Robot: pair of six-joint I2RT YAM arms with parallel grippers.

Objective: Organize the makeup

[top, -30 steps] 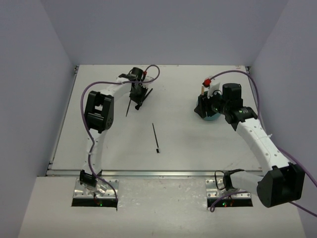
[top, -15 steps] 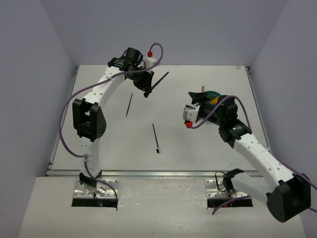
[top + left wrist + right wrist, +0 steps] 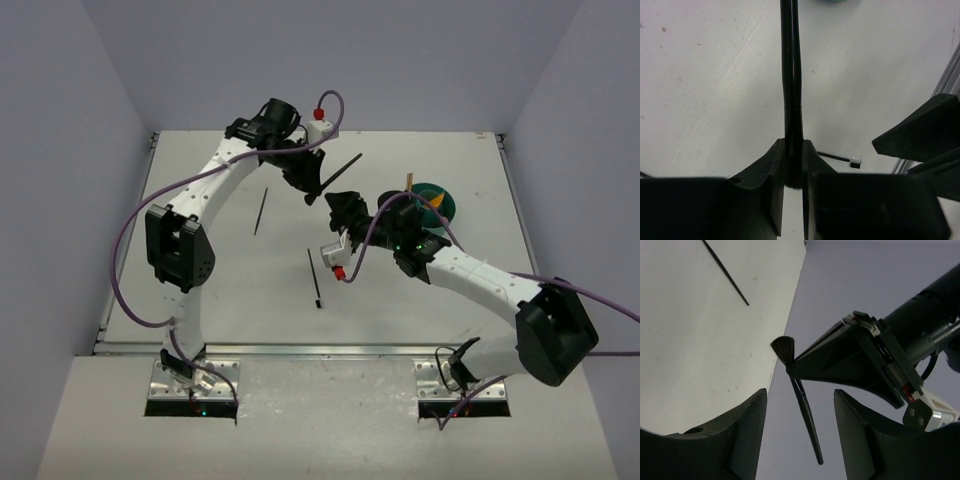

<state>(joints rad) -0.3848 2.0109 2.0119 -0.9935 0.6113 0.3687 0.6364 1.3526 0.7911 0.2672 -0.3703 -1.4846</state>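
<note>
My left gripper hangs above the table's back middle, shut on a black brush just behind its fanned bristles. The handle sticks out ahead of the fingers. My right gripper stands open right next to it, pointing at the left gripper. In the right wrist view the brush handle hangs between my open fingers without touching them. A thin black brush and a white-tipped brush lie on the table.
The teal round container sits at the back right with a wooden stick at its edge. The white-tipped brush head shows below the left gripper. Grey walls close the table on three sides.
The left gripper lifted the black brush off the table and carried it right. The right arm swung away from the teal container to the middle, up to the left gripper.
</note>
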